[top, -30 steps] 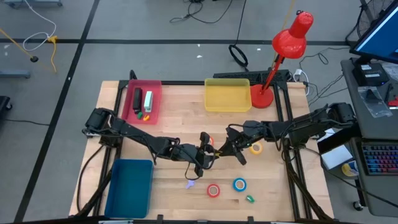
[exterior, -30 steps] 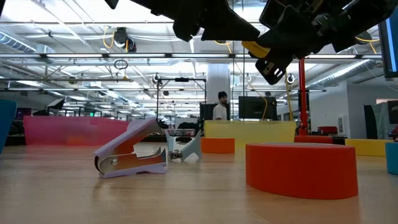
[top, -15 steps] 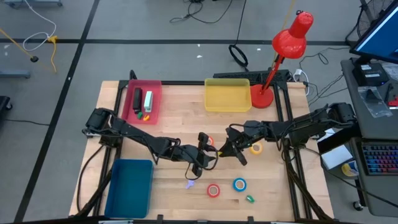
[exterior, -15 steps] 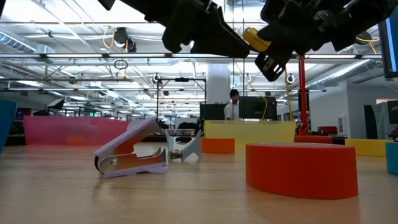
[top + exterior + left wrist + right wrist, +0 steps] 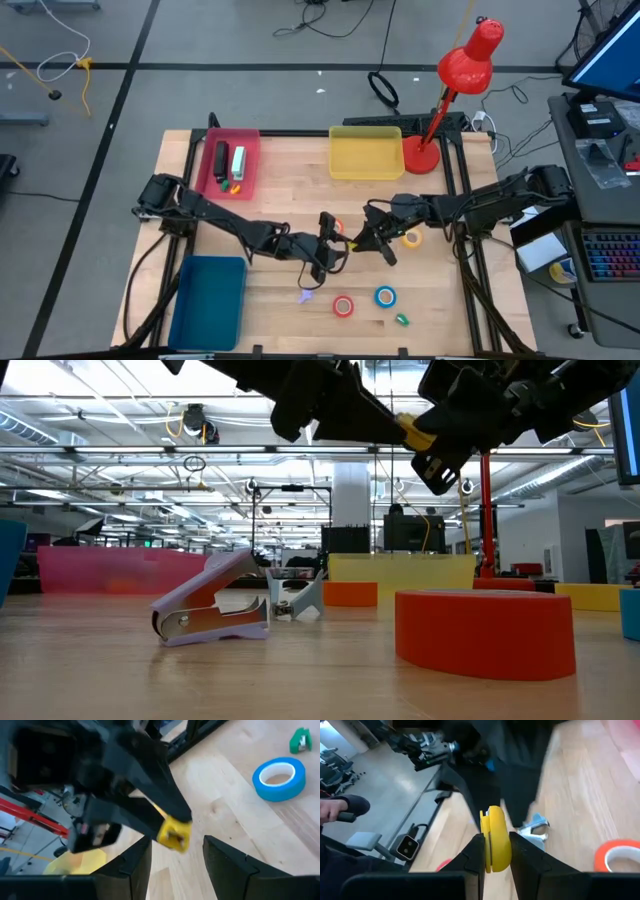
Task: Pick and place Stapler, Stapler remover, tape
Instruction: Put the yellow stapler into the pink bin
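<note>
High view: the left gripper [image 5: 330, 252] and the right gripper [image 5: 358, 243] meet nose to nose over the middle of the worktop [image 5: 290, 200]. Their fingers overlap here, and a small yellow object shows between them. Yellow tape [image 5: 412, 238] lies flat just right of the right gripper. Red tape [image 5: 343, 306] and blue tape [image 5: 385, 296] lie side by side nearer the front edge, with a lilac staple remover [image 5: 307, 296] to their left. The pink tray [image 5: 248, 150] at the far left holds a dark and a pale oblong item, both too small to identify.

Low view: both grippers are cut off by the upper edge. The lilac staple remover [image 5: 212, 605] stands on the boards with its jaws apart. The red tape [image 5: 485, 632] lies flat to its right, and the orange tape [image 5: 350, 593] lies farther back.

Left wrist view: the left gripper's fingers [image 5: 131, 865] stand apart with nothing between them. Just beyond them a small yellow object [image 5: 174, 834] sits at the tip of the other arm; its kind is not clear. The blue tape [image 5: 279, 777], a ring with a white core, lies flat on the wood.

Right wrist view: the right gripper [image 5: 495, 851] is clamped on the yellow object [image 5: 495, 840], seen edge-on. The arm beyond is blurred. The orange tape [image 5: 620, 855] is cut off at the edge.
</note>
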Controlling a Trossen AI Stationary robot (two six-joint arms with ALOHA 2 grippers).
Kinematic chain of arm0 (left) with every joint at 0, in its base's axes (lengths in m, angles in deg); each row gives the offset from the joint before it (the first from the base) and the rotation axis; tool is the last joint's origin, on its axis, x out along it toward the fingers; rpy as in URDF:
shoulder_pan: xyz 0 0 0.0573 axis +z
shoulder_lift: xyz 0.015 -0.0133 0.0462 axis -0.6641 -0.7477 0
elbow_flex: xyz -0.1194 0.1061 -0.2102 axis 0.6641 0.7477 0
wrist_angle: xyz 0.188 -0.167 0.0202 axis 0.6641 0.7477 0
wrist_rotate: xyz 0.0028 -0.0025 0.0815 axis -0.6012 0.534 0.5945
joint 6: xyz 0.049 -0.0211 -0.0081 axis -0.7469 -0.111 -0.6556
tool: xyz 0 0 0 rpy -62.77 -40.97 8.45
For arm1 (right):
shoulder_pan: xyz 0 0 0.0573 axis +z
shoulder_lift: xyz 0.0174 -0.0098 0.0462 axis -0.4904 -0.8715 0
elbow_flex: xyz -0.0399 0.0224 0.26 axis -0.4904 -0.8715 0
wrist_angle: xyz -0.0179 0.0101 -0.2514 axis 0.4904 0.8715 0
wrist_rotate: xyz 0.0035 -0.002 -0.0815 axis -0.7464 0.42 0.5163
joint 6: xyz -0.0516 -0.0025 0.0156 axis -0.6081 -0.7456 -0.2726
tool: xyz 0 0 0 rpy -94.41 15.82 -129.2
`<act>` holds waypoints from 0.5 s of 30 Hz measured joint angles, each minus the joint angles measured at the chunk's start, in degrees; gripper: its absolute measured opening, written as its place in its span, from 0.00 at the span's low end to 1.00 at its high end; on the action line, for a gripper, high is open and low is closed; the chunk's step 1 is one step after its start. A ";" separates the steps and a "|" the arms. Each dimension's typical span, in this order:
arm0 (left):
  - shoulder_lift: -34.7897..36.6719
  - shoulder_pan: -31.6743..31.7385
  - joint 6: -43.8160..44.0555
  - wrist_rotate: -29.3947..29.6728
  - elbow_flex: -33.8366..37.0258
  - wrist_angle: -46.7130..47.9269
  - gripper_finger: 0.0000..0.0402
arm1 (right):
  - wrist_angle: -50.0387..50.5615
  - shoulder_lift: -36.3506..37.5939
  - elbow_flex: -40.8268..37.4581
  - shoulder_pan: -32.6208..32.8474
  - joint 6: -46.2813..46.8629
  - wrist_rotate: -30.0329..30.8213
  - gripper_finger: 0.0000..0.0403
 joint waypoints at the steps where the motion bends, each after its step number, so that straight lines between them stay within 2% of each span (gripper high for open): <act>1: -0.02 -0.12 -0.06 0.28 0.00 -0.49 0.45 | 0.18 -0.01 0.00 0.00 0.00 0.03 0.14; 15: 0.01 -0.72 -1.14 -1.71 0.00 -2.55 0.41 | -0.95 -0.01 0.00 -0.17 -0.23 0.13 0.14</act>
